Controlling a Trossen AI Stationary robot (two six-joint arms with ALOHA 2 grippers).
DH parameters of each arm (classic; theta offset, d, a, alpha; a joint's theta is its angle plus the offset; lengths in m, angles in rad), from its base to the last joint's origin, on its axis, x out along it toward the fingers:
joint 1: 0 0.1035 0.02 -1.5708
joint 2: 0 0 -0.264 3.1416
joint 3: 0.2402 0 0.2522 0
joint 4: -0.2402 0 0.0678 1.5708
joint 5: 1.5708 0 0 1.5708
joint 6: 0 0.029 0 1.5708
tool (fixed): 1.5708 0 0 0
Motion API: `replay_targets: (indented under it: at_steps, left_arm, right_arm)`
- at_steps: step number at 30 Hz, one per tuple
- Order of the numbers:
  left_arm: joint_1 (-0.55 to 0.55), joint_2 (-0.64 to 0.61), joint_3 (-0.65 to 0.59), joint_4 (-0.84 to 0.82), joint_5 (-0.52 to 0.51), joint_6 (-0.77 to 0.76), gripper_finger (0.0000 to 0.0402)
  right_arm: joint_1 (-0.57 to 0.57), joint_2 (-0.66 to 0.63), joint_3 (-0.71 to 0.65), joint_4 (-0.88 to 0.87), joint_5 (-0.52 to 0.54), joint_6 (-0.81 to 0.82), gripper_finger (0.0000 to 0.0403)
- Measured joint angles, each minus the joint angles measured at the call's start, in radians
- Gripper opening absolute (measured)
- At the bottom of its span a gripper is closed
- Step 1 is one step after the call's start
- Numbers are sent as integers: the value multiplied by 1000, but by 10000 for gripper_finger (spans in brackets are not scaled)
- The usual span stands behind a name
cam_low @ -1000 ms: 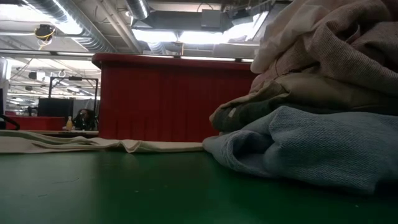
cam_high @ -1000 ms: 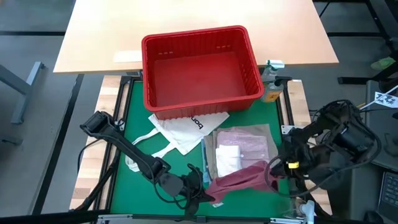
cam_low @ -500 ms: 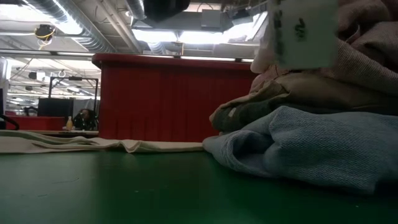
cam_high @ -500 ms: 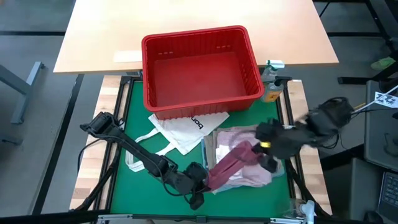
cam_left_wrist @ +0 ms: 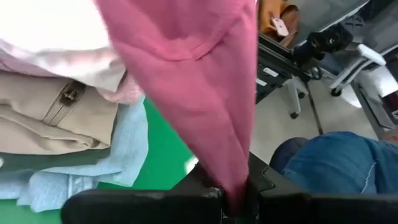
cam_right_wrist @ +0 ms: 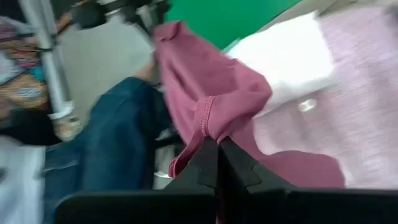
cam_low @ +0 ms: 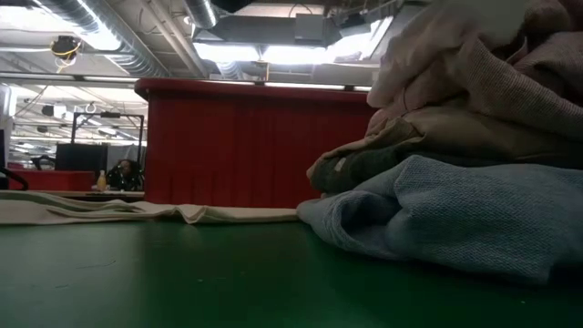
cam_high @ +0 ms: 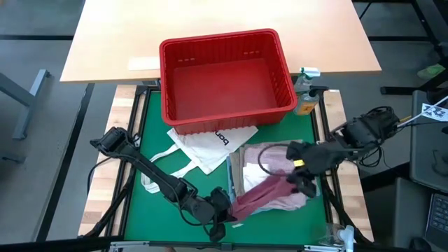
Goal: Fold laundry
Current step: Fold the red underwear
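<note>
Since the earlier frames the right gripper (cam_high: 302,183) has swung in from the tabletop's right edge to hang over the right side of the laundry pile (cam_high: 269,175), and the maroon garment (cam_high: 260,196), which lay slumped across the pile's near edge, is now pulled into a taut band between the two grippers. The left gripper (cam_high: 225,210) has shifted only slightly, low at the near-left corner of the pile.

The pile sits right of centre on the green tabletop (cam_high: 175,224). From the low view its layers stack with the light blue piece (cam_low: 455,214) at the bottom, a dark grey-green layer (cam_low: 364,169) and a beige-khaki one (cam_low: 455,128) above it, and mottled pink cloth (cam_low: 492,64) on top. Behind the pile, the red basket (cam_high: 224,73) overhangs the far edge of the green surface, and the white tote bag (cam_high: 206,145) lies between basket and pile, just touching the pile's left edge. The open green area is to the left and along the near edge; on the right the pile reaches close to the tabletop's rim.

The left arm runs diagonally from the left rim down toward the near edge, its jaws pressed together on one end of the maroon garment, as the left wrist view shows. The right arm reaches in from the right, bent at the elbow, jaws pinching a seamed edge of the same garment above the small white piece (cam_right_wrist: 283,59) and pink cloth. A person's leg in blue jeans (cam_right_wrist: 112,137) stands beyond the near edge.
</note>
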Motion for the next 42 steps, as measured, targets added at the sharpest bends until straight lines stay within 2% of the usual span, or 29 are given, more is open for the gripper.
replay_targets:
  at_steps: [3, 6, 10, 15, 19, 22, 25, 34, 42]
  left_arm:
    - [-5, 0, 0, 11, -1, 0, 4]
    - [-9, 0, 0, 12, -2, 0, 4]
    - [-9, 0, 0, 14, -11, -1, 4]
    - [-9, 0, 0, 13, -13, -1, 5]
    - [-9, 0, 0, 8, -14, -3, 5]
    - [-9, 0, 0, -14, -35, -3, 5]
    - [-9, 0, 0, -52, -53, -3, 5]
    - [-1, 0, 0, -184, -115, -4, 5]
    - [37, 0, 0, -288, -126, -1, 7]
  right_arm:
    - [82, -5, 0, 25, 3, 61, 1]
    - [166, 2, 0, 5, 78, 153, 1]
    - [243, 26, 0, -20, 112, 296, 1]
    - [291, 32, -1, 91, 120, 307, 1]
    - [294, 33, -1, -20, 157, 286, 1]
    - [261, 45, -3, -137, 205, 311, 1]
    - [220, 37, -60, -85, 239, 281, 1]
    - [56, 32, -223, -123, 225, 81, 1]
    - [-120, 29, -310, -119, 243, -160, 1]
